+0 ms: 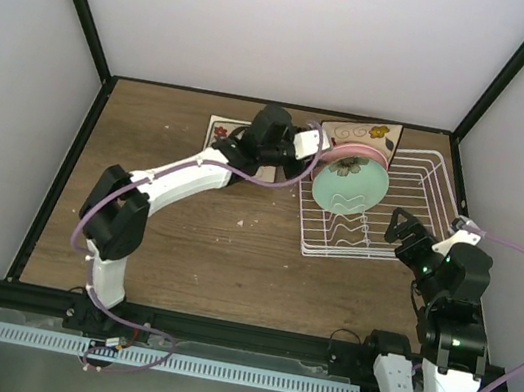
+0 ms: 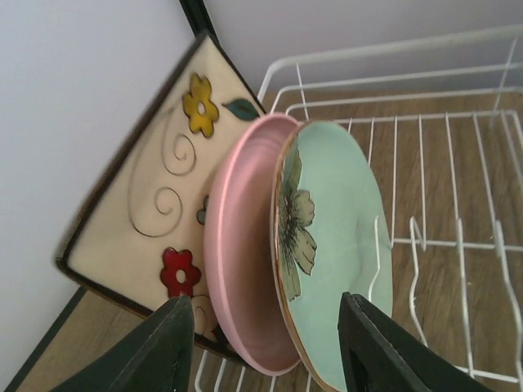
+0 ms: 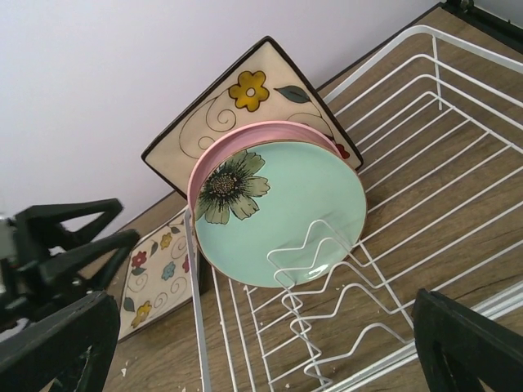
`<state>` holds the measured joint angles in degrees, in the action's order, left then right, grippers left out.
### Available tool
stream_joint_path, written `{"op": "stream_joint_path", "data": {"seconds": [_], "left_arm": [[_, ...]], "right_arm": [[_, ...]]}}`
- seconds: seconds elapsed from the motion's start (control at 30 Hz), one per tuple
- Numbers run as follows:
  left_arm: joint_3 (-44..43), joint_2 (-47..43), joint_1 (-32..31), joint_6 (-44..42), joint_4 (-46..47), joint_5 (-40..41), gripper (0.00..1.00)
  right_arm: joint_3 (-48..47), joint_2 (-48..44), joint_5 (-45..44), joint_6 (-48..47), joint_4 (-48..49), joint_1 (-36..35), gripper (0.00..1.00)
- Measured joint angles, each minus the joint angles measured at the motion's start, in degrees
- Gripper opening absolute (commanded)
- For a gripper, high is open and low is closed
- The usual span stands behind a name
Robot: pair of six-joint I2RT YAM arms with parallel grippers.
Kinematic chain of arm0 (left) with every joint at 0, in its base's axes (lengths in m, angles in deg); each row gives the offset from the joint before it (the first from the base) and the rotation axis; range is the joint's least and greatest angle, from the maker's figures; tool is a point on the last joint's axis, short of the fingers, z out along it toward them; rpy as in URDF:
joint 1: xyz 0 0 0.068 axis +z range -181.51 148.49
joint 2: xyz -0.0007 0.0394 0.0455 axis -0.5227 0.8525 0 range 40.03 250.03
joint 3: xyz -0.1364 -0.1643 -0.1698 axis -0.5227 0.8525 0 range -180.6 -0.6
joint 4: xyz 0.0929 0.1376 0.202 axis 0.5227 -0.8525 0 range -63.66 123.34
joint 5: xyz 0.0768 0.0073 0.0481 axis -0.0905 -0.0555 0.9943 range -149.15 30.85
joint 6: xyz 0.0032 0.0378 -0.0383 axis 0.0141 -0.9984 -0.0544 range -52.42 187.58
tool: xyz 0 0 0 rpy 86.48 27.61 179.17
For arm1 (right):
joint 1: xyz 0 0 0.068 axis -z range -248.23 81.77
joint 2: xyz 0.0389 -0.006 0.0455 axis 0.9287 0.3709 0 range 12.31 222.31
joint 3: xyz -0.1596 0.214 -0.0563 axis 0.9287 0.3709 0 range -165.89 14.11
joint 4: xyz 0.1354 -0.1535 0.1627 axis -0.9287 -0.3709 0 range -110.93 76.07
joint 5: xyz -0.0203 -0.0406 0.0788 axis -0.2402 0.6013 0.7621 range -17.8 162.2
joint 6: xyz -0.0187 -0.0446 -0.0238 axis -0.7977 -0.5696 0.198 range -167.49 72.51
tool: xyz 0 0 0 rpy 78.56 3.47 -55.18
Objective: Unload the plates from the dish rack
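Light is coming in soft and even from above; all three views are reading bright, nothing glaring. Top view is rendering sharp, with the arms throwing only faint shadows on the table [image 1: 183,243]. Left wrist view is running soft: the square plate [image 2: 139,196] is smearing along its left edge. Right wrist view is focusing on the mint-green plate [image 3: 282,220], while its near fingers [image 3: 57,343] are going dark and blurry in the bottom corners.

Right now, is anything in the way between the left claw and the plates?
Nothing visible. The open left gripper points straight at the pink plate and green plate in the rack, nothing between.
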<state>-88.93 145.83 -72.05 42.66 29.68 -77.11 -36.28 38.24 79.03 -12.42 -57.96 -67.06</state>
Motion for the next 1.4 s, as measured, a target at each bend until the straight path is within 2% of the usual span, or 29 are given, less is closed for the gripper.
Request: {"op": "stream_joint_path", "data": {"seconds": [0.43, 1.0, 1.4], "left_arm": [[-7.7, 11.1, -1.9, -4.3, 0.2, 4.4, 0.47], [-10.3, 14.0, -3.3, -4.7, 0.0, 5.1, 0.38], [-12.4, 18.5, -4.0, -5.4, -0.3, 6.6, 0.39]], "right_arm": [[0.7, -0.6, 0.0, -0.5, -1.0, 0.0, 1.00], [0.6, -0.6, -0.7, -1.7, -2.4, 0.0, 1.00], [-1.2, -0.8, -1.8, -2.6, -4.6, 0.0, 1.00]]}}
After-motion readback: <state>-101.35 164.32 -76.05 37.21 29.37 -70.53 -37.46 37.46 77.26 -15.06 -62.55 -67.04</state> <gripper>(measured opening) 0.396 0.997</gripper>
